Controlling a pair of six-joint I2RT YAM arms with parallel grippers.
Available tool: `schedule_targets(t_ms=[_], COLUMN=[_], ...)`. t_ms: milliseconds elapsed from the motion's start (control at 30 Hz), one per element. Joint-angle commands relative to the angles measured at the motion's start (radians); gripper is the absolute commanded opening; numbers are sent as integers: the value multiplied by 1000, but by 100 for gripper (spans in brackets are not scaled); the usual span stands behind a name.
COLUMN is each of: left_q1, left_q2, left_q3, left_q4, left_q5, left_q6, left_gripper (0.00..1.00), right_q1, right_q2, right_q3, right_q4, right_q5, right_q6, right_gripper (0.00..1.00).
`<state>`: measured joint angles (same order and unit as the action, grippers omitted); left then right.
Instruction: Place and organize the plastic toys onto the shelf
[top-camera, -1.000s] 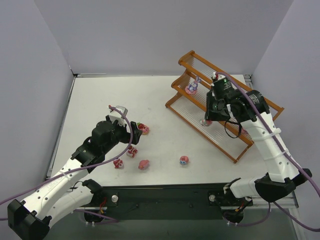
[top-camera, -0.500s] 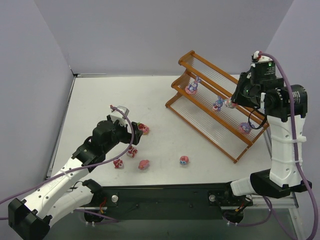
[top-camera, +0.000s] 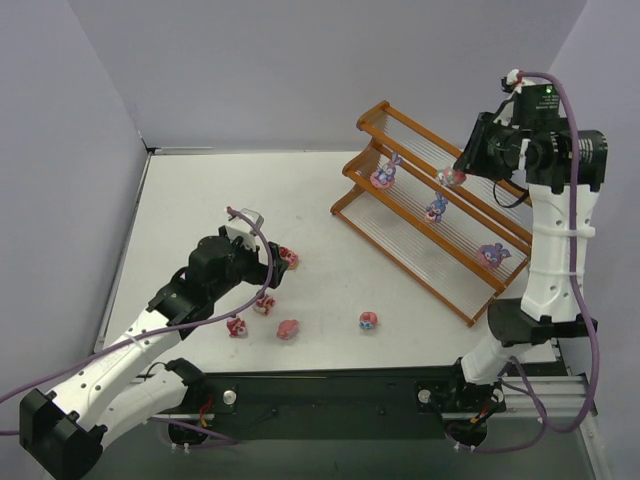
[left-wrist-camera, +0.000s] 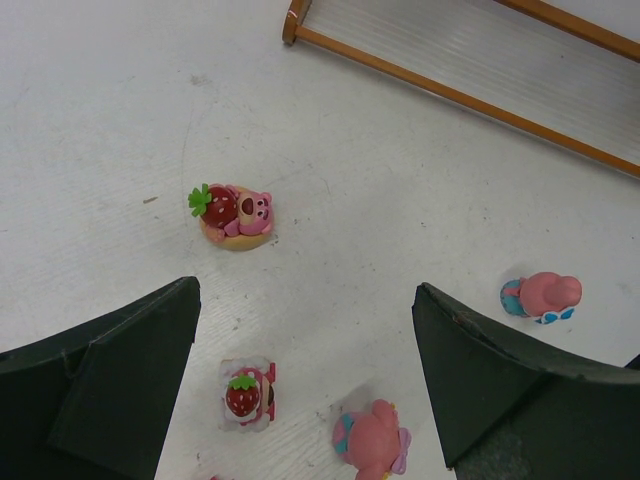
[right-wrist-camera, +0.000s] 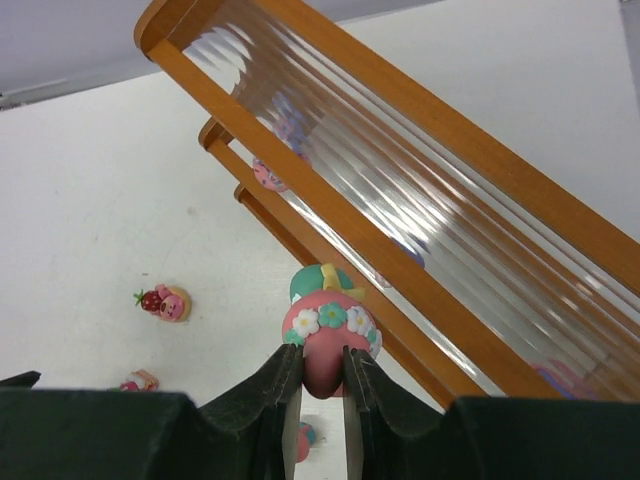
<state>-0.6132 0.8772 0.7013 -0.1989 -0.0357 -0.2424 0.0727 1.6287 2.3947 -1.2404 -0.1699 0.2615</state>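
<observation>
The white table (top-camera: 200, 200) sits in a corner between plain pale walls (top-camera: 300, 60). At the back right of the table stands the orange wooden shelf (top-camera: 368, 122), with three steps made of thin clear rods.

The right gripper (top-camera: 462, 172) is up high beside the top of the shelf. Its two fingers are pinched tight on a pink flower toy (right-wrist-camera: 328, 325). The toy hangs in the air and does not touch the rods. I think it is held high so it can go down onto a step without bumping the wooden bars. The toy is small and round, so it could tip or slip between the rods if it is let go crooked.

Three toys are on the shelf, below the top step: a bunny toy (top-camera: 385, 172), a blue-purple toy (top-camera: 437, 208) and another purple toy (top-camera: 492, 254). They sit well apart, which looks neat and leaves room.

The left gripper (left-wrist-camera: 305, 380) hangs low over the table with its fingers spread wide and nothing in them. Five toys lie on the table near it. A little strawberry block (left-wrist-camera: 247, 393) is just beside its left finger, and a pink round toy (left-wrist-camera: 372, 440) is between the fingers. A strawberry bear (left-wrist-camera: 236, 213) lies farther off. I think the fingers are wide so they can come down around one toy.
</observation>
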Motion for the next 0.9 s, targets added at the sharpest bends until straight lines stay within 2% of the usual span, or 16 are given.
schedule_targets(t_ms=[0,300,567,867], left_q1=[6,7,9,7], left_q2=[-7,37,98,138], left_q3=[53,102,142,153], left_q4=[27,15,15,16], left_q5=[33,72,114,148], left_q6=[18,15,11,-5], left_gripper=[97,97,97,97], right_q1=[2,3,-16,-22], right_q2=[89,60,5,-30], right_q3=[75,58,-35,-42], right_q4=[-11,79,61,45], right_q5=[-122,7,44,56], right_q6=[-76,-191,-404,-547], right_gripper=[0,0,0,0])
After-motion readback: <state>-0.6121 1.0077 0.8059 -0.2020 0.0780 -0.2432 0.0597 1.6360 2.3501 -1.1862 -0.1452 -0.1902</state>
